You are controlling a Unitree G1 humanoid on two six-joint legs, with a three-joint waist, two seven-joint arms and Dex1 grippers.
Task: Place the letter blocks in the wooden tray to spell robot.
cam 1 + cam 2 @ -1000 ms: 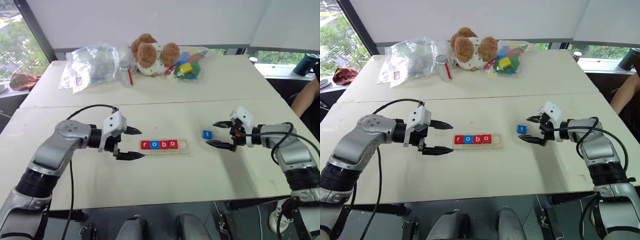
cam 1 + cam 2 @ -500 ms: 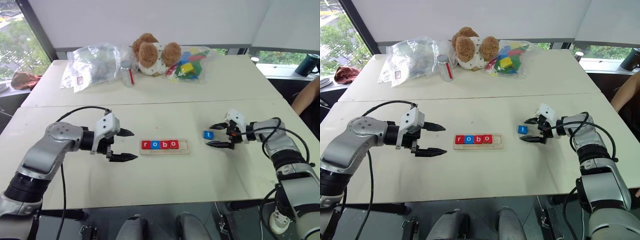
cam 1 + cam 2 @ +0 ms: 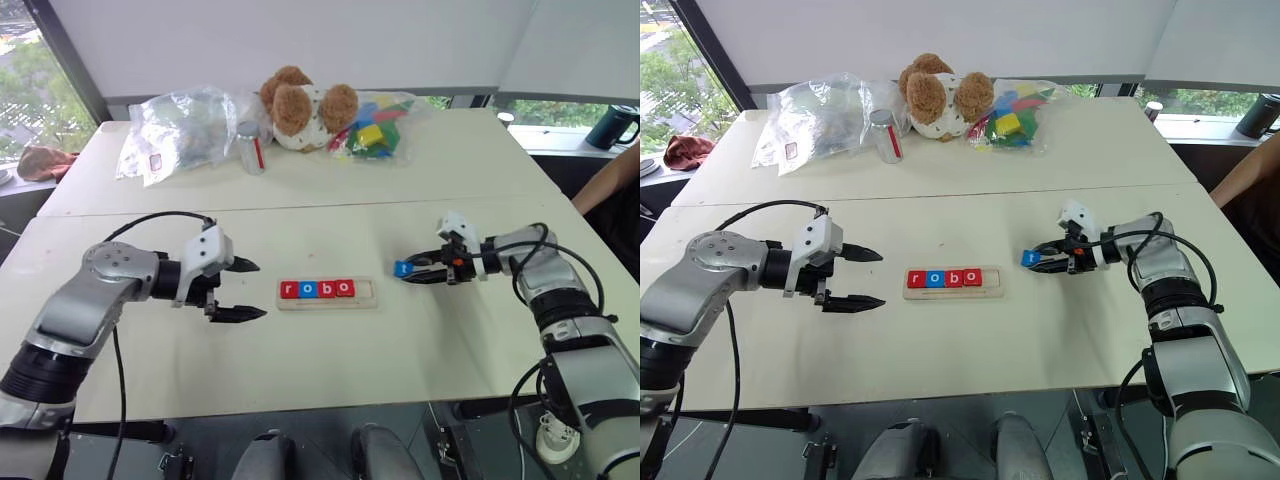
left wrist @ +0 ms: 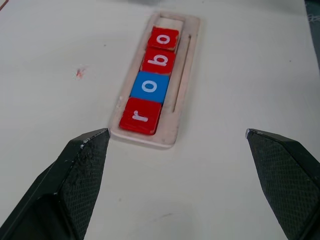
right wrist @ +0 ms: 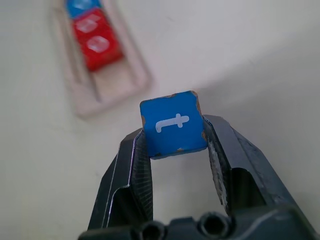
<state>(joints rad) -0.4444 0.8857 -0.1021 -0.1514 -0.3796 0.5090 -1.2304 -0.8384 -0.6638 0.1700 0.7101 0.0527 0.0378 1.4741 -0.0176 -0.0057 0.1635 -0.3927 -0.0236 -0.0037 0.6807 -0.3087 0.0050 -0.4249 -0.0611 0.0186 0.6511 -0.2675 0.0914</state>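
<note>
We see the right gripper [image 5: 176, 150] clenched on the blue t block [image 5: 173, 123], just beside the tray [image 3: 367, 291] whose end slot awaits it, while the left gripper [image 3: 240, 290] hangs released.

wooden tray [image 5: 100, 70] clear, tile letters readable

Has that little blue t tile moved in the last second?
Yes. The blue t tile, clamped in the right tool, has shifted closer to the wooden tray.
</note>
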